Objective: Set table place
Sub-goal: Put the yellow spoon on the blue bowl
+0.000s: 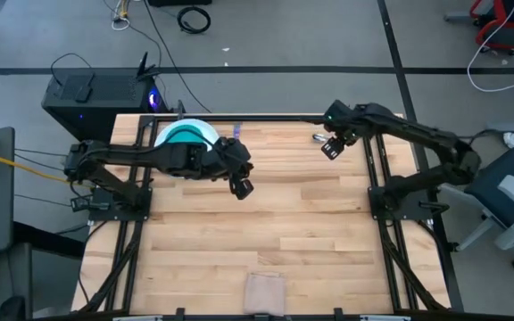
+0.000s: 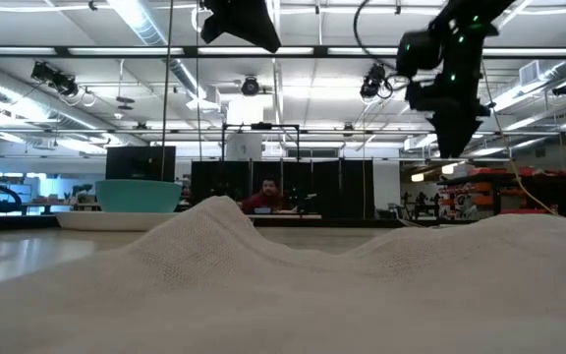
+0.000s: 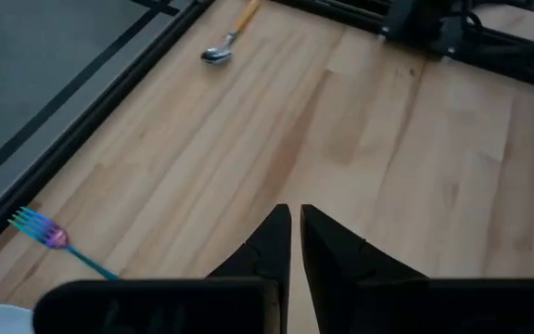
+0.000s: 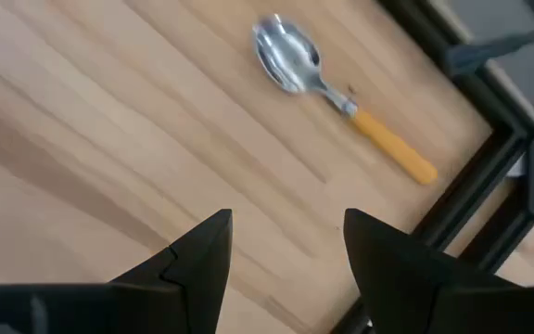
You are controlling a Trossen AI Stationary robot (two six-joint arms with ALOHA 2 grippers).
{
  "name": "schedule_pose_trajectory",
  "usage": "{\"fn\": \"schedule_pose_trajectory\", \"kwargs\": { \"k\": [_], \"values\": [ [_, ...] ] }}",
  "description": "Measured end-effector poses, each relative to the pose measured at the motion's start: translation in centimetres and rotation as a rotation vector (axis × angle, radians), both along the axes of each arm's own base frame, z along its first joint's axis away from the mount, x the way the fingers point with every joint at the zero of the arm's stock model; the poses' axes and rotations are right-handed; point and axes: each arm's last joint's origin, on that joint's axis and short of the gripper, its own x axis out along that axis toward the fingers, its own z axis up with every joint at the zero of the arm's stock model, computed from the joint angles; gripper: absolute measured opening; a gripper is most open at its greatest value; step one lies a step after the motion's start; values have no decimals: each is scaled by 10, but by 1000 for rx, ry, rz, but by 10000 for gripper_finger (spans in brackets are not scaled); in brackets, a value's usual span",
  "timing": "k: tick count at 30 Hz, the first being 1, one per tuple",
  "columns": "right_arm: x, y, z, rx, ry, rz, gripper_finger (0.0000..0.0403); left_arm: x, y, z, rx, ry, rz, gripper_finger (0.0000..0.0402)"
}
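The white plate (image 1: 205, 130) sits near the table's far edge with the teal bowl (image 1: 183, 135) standing in it; the low view shows the bowl (image 2: 138, 194) on the plate (image 2: 116, 219). The blue-handled fork (image 3: 56, 238) lies flat right of the plate. The orange-handled spoon (image 4: 336, 85) lies flat near the far rail, and it is also in the left wrist view (image 3: 226, 39). My left gripper (image 3: 295, 232) hovers shut above bare planks, right of the plate. My right gripper (image 4: 286, 246) hangs open just on the near side of the spoon, above the table.
A folded beige cloth (image 1: 264, 291) lies at the table's near edge and fills the low view's foreground (image 2: 293, 285). Black rails (image 1: 266, 117) border the table. Bare planks (image 1: 275, 223) stretch across the middle. A black computer case (image 1: 96, 94) stands beyond the far left corner.
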Motion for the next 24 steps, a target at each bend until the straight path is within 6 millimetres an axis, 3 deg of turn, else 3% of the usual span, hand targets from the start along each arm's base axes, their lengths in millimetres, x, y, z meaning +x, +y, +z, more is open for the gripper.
{"fn": "schedule_pose_trajectory", "kwargs": {
  "k": [14, 24],
  "values": [
    [3, -59, -66, 177, 217, 65, 215, -1, -20, 0, -5, -3, -56, 25],
    [1, -89, -90, 150, 195, 70, 215, -4, -19, 5, -9, -23, -53, 29]
  ]
}}
